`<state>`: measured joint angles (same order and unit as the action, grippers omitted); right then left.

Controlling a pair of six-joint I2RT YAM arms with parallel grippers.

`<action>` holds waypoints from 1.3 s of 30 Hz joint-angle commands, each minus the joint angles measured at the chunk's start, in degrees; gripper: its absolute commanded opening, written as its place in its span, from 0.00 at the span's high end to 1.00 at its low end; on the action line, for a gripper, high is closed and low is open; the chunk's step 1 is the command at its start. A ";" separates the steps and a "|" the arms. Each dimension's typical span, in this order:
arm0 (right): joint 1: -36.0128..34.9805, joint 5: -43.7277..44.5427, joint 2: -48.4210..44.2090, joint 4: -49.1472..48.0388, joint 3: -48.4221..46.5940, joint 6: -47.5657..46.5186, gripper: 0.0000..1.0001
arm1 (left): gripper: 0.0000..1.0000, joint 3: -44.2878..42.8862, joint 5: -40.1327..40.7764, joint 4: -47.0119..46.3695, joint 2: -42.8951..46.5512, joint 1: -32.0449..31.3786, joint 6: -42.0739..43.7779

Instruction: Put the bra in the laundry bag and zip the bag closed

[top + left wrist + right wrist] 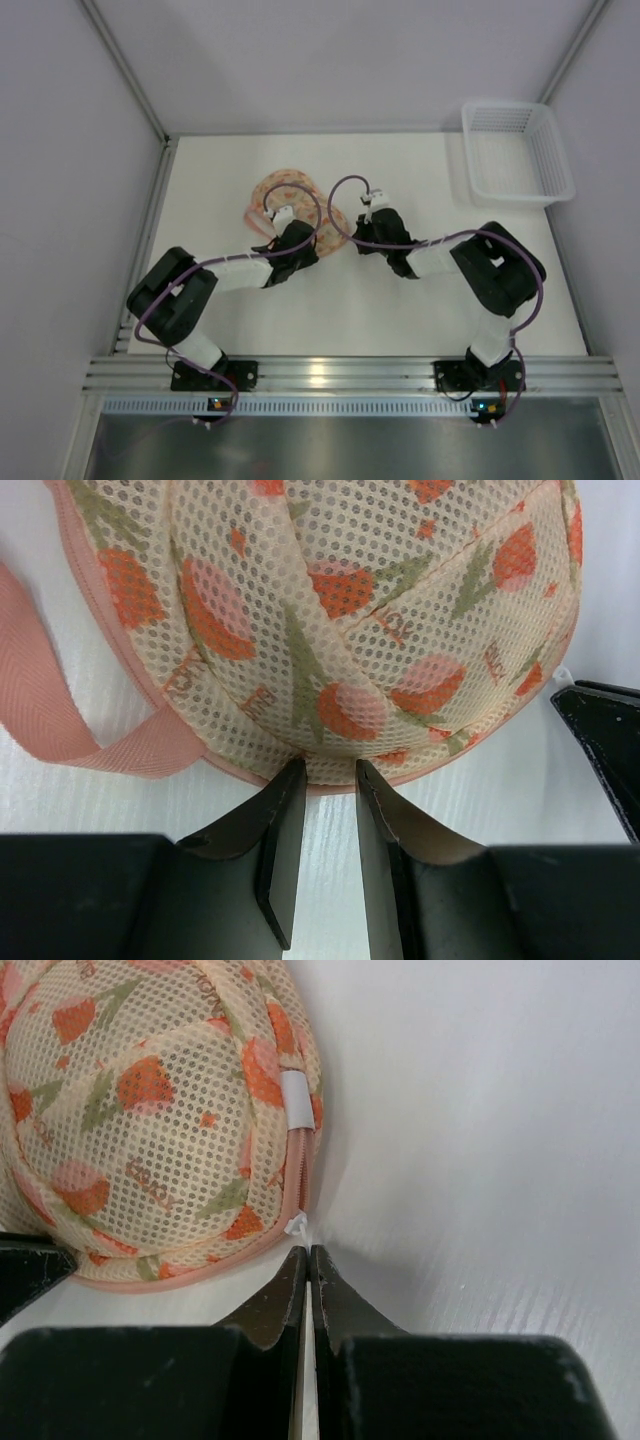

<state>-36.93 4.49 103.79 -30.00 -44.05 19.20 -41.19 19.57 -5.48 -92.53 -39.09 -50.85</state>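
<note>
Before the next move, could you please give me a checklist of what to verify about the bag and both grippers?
1. Bra inside the laundry bag: cannot tell; nothing shows through the mesh.
2. Zip closed: ok on the stretch the right wrist view shows; the rest cannot tell.
3. Right gripper holding the white zip pull: cannot tell; it is shut with its tips just below the pull.
4. Left gripper clamping the bag's edge: not ok; its fingers stand parted at the edge.
5. Pink strap clear of the left gripper: ok; it lies off to the side.
</note>
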 commanded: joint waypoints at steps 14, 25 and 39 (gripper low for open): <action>-3.49 -5.81 -2.45 -6.12 6.87 0.92 1.00 | 0.66 -3.36 -2.60 12.07 -2.30 12.46 14.99; -10.80 1.49 0.54 -3.75 2.22 14.54 1.00 | 0.66 -3.37 -8.23 13.38 14.27 11.76 16.22; -11.94 3.24 1.42 -1.99 1.16 14.99 1.00 | 0.65 -1.35 -11.31 3.11 7.65 3.41 12.44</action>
<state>-48.01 6.24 104.71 -32.62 -42.09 33.76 -43.77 9.69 4.10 -81.08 -34.00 -37.08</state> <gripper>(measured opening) 0.006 0.350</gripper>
